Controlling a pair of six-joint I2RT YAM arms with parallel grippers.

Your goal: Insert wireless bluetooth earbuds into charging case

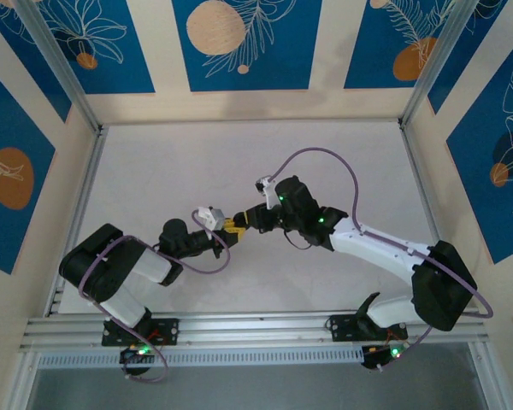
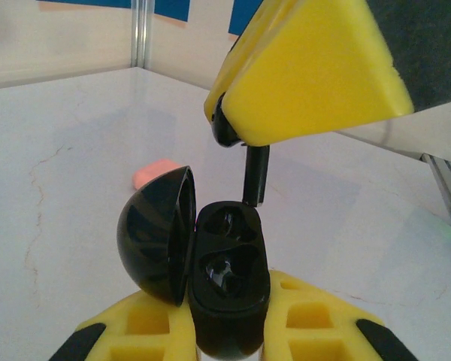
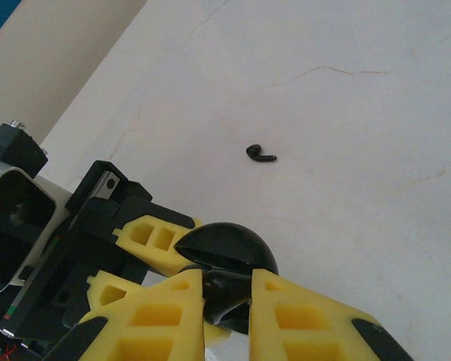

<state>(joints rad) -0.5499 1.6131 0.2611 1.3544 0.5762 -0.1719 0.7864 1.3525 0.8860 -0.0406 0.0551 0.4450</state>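
One loose earbud (image 3: 261, 154), one gripped earbud (image 2: 255, 174), one case (image 2: 229, 278).

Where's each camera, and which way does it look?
Top external: high behind, looking down at the table; left arm and right arm show.
Left wrist: on its arm, facing the open black case; the left hand shows.
Right wrist: on its arm, facing the table; the right hand shows.
Shared: both wrist views see the case.
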